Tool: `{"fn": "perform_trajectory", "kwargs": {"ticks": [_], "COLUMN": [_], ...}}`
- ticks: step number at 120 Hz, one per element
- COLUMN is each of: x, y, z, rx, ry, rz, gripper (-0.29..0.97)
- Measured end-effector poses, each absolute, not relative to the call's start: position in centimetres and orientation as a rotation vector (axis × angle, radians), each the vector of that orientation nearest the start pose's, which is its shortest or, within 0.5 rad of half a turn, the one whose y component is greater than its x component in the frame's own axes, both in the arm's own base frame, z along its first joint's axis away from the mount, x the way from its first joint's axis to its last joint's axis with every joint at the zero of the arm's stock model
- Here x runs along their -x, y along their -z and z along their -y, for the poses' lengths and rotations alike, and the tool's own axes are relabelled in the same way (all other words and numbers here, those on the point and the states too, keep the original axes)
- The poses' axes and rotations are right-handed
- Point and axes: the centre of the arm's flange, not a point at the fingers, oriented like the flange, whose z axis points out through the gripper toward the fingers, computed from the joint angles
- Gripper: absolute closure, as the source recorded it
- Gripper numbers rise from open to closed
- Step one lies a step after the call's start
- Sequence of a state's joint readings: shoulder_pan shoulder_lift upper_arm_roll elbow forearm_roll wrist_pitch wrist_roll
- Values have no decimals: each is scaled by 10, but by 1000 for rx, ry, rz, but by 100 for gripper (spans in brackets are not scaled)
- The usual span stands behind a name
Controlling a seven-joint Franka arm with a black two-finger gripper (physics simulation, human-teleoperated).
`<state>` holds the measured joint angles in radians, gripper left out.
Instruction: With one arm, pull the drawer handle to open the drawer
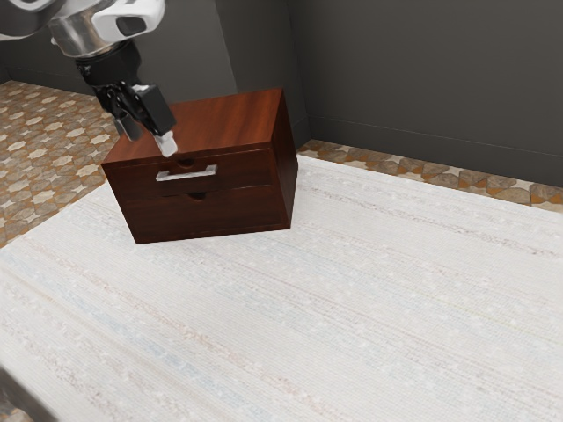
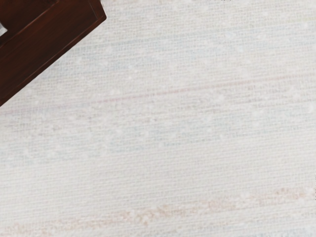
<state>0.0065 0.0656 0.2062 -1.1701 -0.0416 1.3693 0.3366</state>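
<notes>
Surface comes first: a pale, woven-looking surface [image 1: 369,299] takes up most of the exterior view, with faint streaks running across it, and the same weave [image 2: 187,138] spreads beneath the hand in the wrist view. Behind it stand dark grey walls [image 1: 422,61], and a floor of patterned brown and cream tiles [image 1: 35,149] shows along the far edge and at the exterior view's left. A dark reddish wooden cabinet [image 1: 229,119] sits on the surface toward the exterior view's upper left, with its front turned toward the camera. One corner of it [image 2: 39,34] also shows in the wrist view. The arm [image 1: 97,26], white and grey, comes in from the upper left corner and bends down over the cabinet. The cabinet front is divided into an upper drawer [image 1: 246,169] and a lower drawer [image 1: 229,211]. Both fronts lie level with the cabinet's face, so the drawer reads as shut. A silver bar handle [image 1: 186,173] lies horizontally on the upper drawer, toward the exterior view's left of its front, with a small half-round notch just above it and another just below. The black pincer [image 1: 154,132] hangs at a tilt over the cabinet's front top edge. Its pale tip is just above the handle's end at the exterior view's left, and I cannot tell whether it touches the cabinet. Whether the pincer stands open or closed cannot be told from this angle, and it holds nothing that I can see.
</notes>
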Motion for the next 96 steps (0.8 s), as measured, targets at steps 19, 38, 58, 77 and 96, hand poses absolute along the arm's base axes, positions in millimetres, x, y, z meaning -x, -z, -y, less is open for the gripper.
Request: {"fn": "perform_trajectory", "kwargs": {"ticks": [19, 38, 58, 77, 96], "x": [-552, -603, -639, -650, -651], "y": [-727, -659, -611, -615, -615], "z": [-111, -150, -195, -206, -218], "rx": [3034, 2944, 2861, 2732, 2623], "ry": [132, 48, 61, 151, 176], "rz": [-513, -769, -1001, -1227, -1390], "gripper": [0, 0, 0, 0, 0]}}
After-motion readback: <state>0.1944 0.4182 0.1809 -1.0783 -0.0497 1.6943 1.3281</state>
